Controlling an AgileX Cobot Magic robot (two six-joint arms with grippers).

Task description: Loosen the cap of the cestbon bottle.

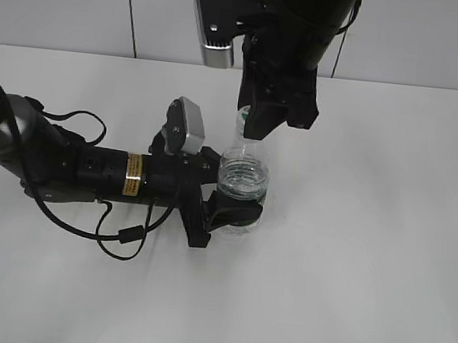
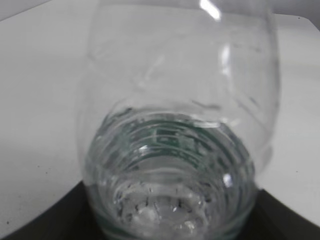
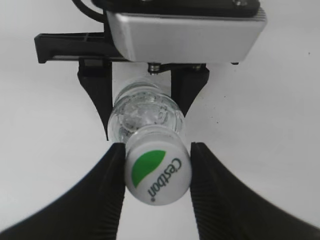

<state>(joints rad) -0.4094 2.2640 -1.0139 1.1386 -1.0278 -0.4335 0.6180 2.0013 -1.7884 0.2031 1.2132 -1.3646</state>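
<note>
The clear cestbon bottle stands upright on the white table. My left gripper reaches in from the left and is shut on the bottle's lower body; in the left wrist view the bottle fills the picture, with black fingers at the bottom corners. My right gripper comes down from above, and its two ribbed black fingers press either side of the white cap with the green mark and "Cestbon" lettering. In the exterior view the cap is mostly hidden behind the right gripper.
The left arm lies low across the left of the table, with a cable loop beside it. The right arm hangs down from the back. A tiled wall closes the far side.
</note>
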